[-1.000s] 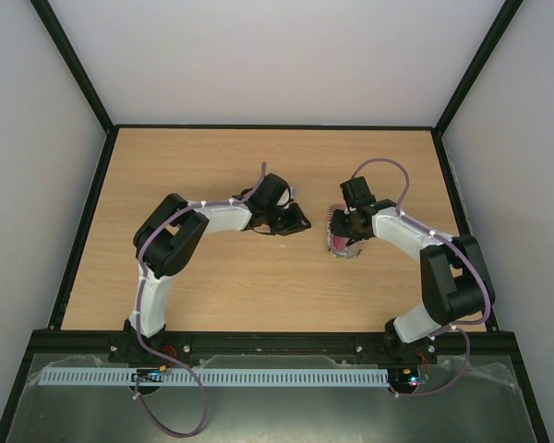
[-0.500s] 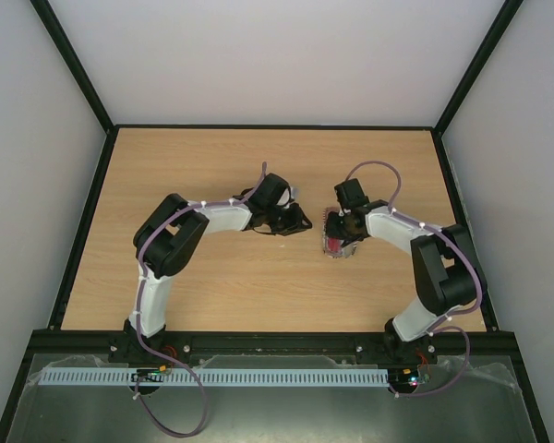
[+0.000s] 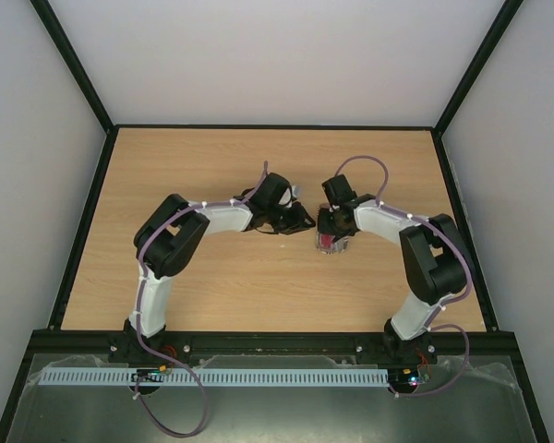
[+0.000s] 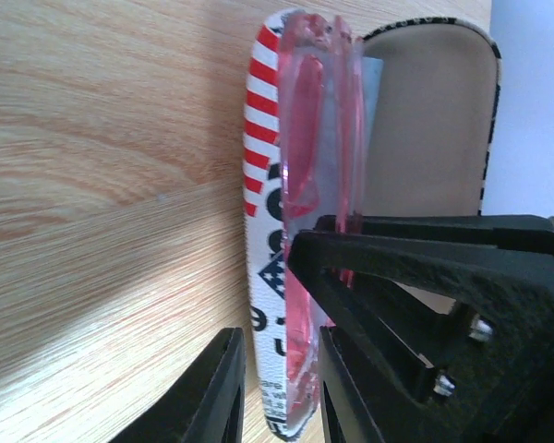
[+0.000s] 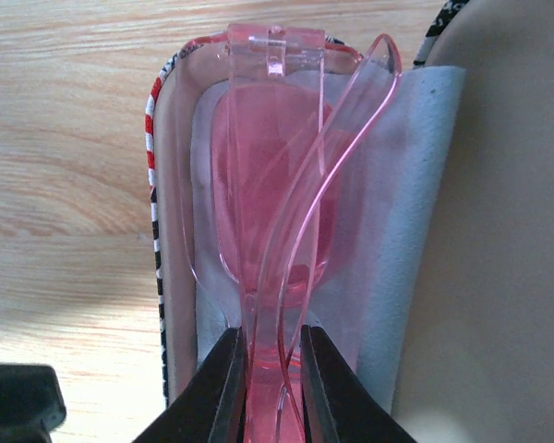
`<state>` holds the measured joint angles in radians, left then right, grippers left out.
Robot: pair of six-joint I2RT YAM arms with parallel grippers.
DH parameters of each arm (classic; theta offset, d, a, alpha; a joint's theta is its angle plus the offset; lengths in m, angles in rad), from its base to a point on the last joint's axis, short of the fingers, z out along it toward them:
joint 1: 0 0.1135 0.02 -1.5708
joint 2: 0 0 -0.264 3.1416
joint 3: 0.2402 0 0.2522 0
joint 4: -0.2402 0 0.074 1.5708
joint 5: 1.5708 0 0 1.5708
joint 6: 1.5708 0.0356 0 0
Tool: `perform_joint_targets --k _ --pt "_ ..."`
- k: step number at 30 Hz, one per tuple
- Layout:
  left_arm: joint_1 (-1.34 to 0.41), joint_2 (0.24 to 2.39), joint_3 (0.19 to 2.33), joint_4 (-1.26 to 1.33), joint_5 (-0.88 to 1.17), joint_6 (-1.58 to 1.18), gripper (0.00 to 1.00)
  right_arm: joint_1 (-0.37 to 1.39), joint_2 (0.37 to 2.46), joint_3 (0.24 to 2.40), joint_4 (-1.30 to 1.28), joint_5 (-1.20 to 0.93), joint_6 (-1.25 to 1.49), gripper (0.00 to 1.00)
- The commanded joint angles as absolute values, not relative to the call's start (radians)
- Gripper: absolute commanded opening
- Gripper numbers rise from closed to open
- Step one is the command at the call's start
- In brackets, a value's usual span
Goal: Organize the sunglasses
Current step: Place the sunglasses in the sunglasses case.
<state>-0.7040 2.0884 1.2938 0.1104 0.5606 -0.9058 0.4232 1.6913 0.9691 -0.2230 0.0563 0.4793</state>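
Observation:
The translucent pink sunglasses (image 5: 277,212) are folded and stand on edge inside the open stars-and-stripes case (image 5: 155,185), on a light blue cloth (image 5: 415,203) that lines it. My right gripper (image 5: 270,337) is shut on the near end of the sunglasses. In the left wrist view my left gripper (image 4: 279,343) has its jaws open at the case's side wall (image 4: 261,138), with the sunglasses (image 4: 323,138) just inside. From above, the left gripper (image 3: 300,220) and the right gripper (image 3: 331,226) meet at the case (image 3: 325,247) near the table's middle.
The case's beige-lined lid (image 5: 499,231) stands open on the far side of the cloth. The right gripper's black body (image 4: 425,268) crowds close beside my left fingers. The wooden table (image 3: 212,166) is ringed by a black frame and white walls.
My right gripper has moved left with the sunglasses, and the case has shifted left with it towards my left gripper. The left arm has hardly moved.

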Motion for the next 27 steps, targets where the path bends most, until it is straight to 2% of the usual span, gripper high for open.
perform_joint_targets --k 1,7,27 --pt "-0.712 2.101 1.295 0.160 0.586 -0.922 0.24 0.444 1.753 1.006 -0.318 0.113 0.506 0.01" --pt "-0.715 2.126 1.303 0.172 0.582 -0.928 0.24 0.477 1.789 1.059 -0.386 0.193 0.522 0.01" --pt "-0.712 2.190 1.256 0.317 0.599 -0.990 0.24 0.507 1.807 1.110 -0.449 0.219 0.543 0.08"
